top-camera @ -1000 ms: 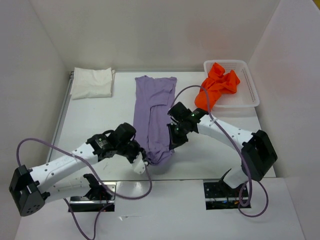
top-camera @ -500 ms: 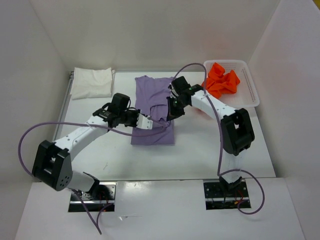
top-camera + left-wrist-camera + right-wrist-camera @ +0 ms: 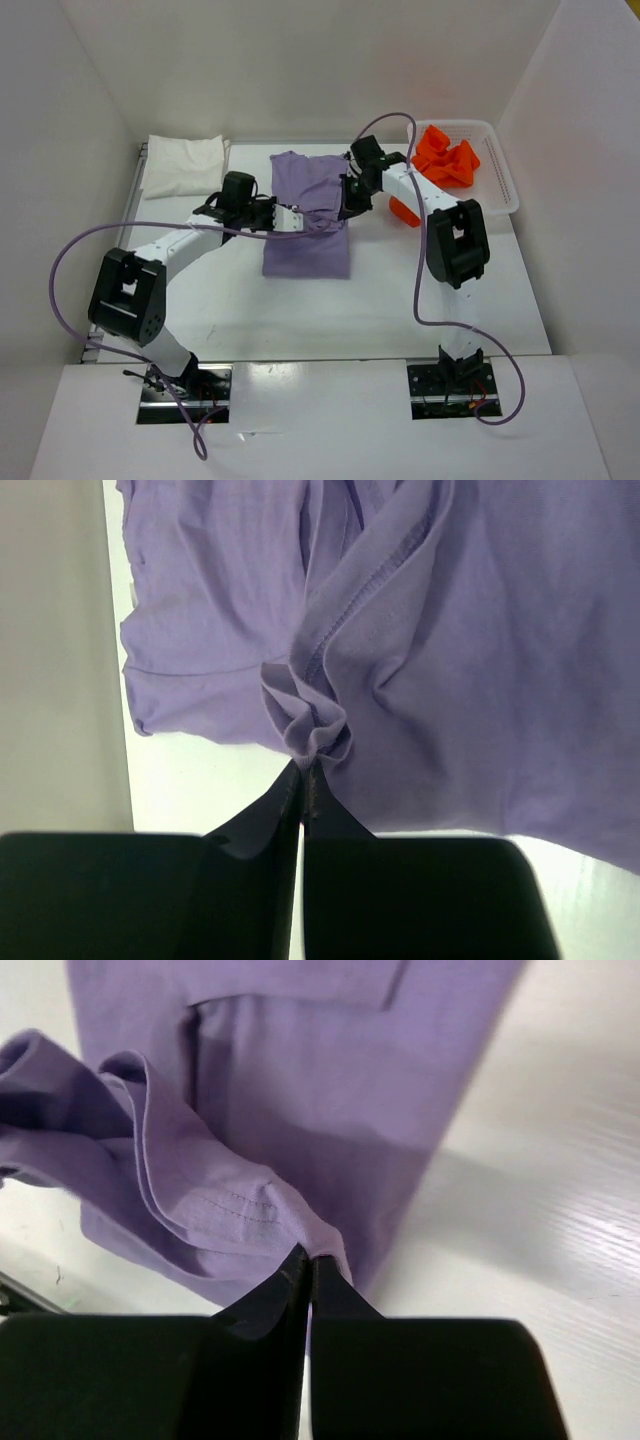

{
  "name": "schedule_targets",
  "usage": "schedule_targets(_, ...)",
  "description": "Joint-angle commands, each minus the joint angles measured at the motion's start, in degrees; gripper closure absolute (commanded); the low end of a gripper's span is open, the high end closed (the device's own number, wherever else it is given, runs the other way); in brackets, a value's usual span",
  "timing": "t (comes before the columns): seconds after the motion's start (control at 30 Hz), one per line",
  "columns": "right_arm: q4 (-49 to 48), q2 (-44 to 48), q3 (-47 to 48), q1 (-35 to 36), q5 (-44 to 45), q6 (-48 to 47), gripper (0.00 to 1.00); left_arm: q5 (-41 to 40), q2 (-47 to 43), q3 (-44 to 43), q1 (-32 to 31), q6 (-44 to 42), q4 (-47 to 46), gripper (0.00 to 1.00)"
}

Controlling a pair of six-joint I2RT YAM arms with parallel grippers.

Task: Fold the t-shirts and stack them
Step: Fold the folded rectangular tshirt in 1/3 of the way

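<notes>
Left gripper (image 3: pixel 303 773) and right gripper (image 3: pixel 305 1258) are each staying clamped on a bunched bit of the purple t-shirt's (image 3: pixel 305 255) hem. Over the last second they have been carrying that hem from the near edge toward the far edge. The shirt is now lying doubled, mid-bench toward the far edge.

Judgement: fold nearly laid, release coming next.

White folded t-shirt (image 3: pixel 185 165) is sitting in the far-left corner, apart. Basket (image 3: pixel 503 170) holding the orange t-shirt (image 3: pixel 445 158) is crowding the right arm at the far-right corner. Bare bench (image 3: pixel 230 300) is lying open toward the near edge.
</notes>
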State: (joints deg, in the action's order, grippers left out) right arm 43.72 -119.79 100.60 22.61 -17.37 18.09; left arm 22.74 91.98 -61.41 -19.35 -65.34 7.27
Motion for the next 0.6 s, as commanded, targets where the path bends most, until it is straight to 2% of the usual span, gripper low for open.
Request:
schedule_targets(0.0,0.57,-1.67,2.59,-1.69,-0.04,-1.12,1.00,2.13,2.31,-1.79,0.11,1.53,-6.03,1.00)
schedule_targets(0.27,0.57,-5.63,5.92,-2.22,-1.27,-1.12,1.00,3.98,6.09,-2.31,0.63,0.92,-10.52,0.99)
schedule_targets(0.33,0.57,-7.12,7.15,-2.22,-1.88,-1.82,0.94,3.28,6.10,-2.84,0.63,0.92,-9.39,0.99)
schedule_targets(0.5,2.76,-10.55,12.08,-2.75,-1.89,-2.35,0.90,1.87,6.63,-2.23,1.78,-0.31,-8.85,0.99)
schedule_targets(0.57,2.77,-11.08,12.87,-3.27,-1.88,-2.35,0.77,0.47,7.24,-1.35,1.78,-0.93,-10.07,0.94)
